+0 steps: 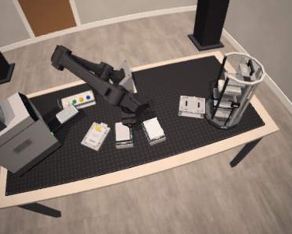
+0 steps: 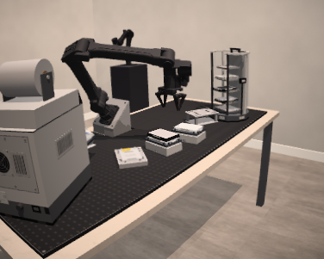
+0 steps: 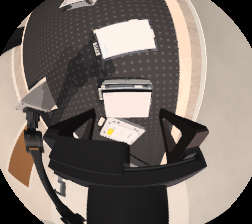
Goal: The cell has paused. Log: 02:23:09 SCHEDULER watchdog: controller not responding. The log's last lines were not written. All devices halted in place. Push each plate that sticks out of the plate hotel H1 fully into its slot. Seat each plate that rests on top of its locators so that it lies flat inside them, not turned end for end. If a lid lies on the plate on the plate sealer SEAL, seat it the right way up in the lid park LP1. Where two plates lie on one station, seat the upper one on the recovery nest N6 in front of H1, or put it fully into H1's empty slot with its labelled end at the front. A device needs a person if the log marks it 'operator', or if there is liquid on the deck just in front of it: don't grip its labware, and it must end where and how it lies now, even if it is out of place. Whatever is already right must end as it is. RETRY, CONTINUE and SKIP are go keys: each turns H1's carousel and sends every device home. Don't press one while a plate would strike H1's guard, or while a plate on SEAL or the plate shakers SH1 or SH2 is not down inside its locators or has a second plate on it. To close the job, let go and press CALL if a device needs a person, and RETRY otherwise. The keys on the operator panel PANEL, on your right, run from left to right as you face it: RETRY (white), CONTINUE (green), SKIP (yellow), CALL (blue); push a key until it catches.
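Note:
My gripper (image 1: 128, 120) is open and empty. It hangs above the table over the back of two shaker stations, as the exterior view also shows (image 2: 171, 99). In the wrist view its fingers frame the deck below. One shaker (image 1: 123, 135) carries a white plate with a dark rim (image 2: 163, 135). The other shaker's plate (image 1: 153, 130) lies slightly turned on its base (image 2: 189, 129). The lid park (image 1: 95, 136) with a yellow mark lies to their left. The sealer (image 1: 19, 139) holds a plate on its tray (image 1: 67, 113). The plate hotel (image 1: 234, 90) holds several plates.
The recovery nest (image 1: 192, 106) stands empty in front of the hotel. The operator panel (image 1: 78, 99) with its coloured keys lies behind the sealer tray. The arm's base (image 1: 126, 77) stands at the back edge. Whether a hotel plate sticks out is too small to tell.

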`<state>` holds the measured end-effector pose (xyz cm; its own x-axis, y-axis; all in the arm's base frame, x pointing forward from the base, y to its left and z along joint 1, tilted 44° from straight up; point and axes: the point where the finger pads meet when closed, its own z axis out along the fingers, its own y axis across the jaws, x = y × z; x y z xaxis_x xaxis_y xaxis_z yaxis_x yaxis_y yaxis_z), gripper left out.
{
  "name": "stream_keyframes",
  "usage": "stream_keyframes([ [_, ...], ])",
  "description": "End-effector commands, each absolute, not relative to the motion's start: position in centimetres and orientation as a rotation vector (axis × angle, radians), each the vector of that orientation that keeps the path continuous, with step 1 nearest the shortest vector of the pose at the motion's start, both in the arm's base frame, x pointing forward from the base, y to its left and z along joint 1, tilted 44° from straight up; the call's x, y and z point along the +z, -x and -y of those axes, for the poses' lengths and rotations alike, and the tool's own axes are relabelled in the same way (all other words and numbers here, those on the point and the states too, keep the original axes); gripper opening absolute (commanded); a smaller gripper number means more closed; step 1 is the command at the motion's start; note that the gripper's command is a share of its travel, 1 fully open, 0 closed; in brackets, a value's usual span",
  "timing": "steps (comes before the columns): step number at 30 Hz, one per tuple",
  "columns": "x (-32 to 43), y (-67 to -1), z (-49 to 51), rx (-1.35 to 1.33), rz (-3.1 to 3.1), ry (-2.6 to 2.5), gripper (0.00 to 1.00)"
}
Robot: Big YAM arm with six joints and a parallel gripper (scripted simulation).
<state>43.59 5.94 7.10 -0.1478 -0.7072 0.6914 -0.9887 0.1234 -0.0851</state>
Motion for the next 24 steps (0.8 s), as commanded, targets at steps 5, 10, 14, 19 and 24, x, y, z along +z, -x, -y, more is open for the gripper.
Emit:
stream_keyframes([
  [5, 5.1, -43.6, -4.0, 0.739, 1.905, -1.631, 1.0],
  [10, 4.2, -43.6, -3.1, 0.739, 1.905, -1.631, 1.0],
  [14, 4.9, -44.3, -3.7, 0.765, 1.929, -1.645, 1.0],
  [19, 4.9, -44.3, -3.7, 0.765, 1.929, -1.645, 1.0],
  [24, 4.9, -44.3, -3.7, 0.765, 1.929, -1.645, 1.0],
])
